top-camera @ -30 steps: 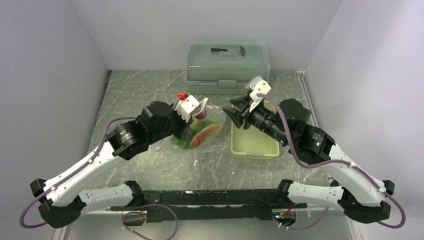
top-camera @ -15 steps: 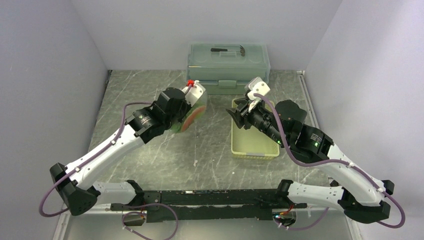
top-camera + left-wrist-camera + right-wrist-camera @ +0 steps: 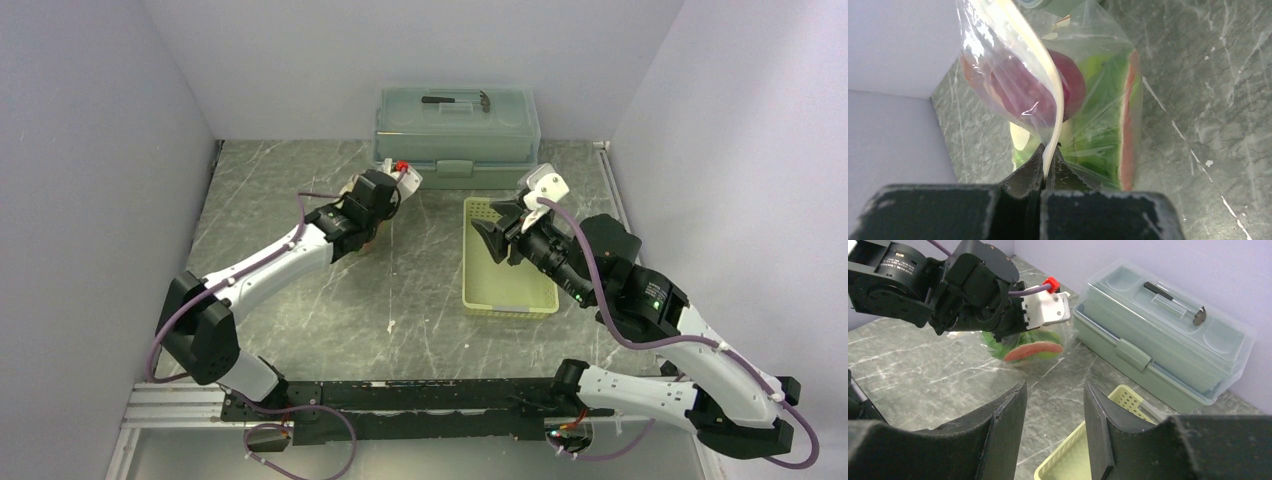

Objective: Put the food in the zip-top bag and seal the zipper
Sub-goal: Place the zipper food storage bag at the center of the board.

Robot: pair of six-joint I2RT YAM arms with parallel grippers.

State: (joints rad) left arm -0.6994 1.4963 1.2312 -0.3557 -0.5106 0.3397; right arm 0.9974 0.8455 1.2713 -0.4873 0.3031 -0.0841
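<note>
We see the left pincer (image 3: pixel 1046 159) clamped on the zip-top bag (image 3: pixel 1088 55), watermelon slice (image 3: pixel 1128 125) inside; the right pincer (image 3: pixel 1054 400) hangs half-open, empty, above the yellow-green tray (image 3: pixel 508 290).

Left arm (image 3: pixel 270 265) stretched far forward, reaching inward toward table centre. Left gripper (image 3: pixel 1048 167) pinched tight, fingers together on edge of zip-top bag (image 3: pixel 1088 100). Right arm (image 3: pixel 650 300) bent at elbow, forearm pointing forward-left. Right gripper (image 3: pixel 1054 390) partly spread, fingers apart, gripping nothing.
</note>
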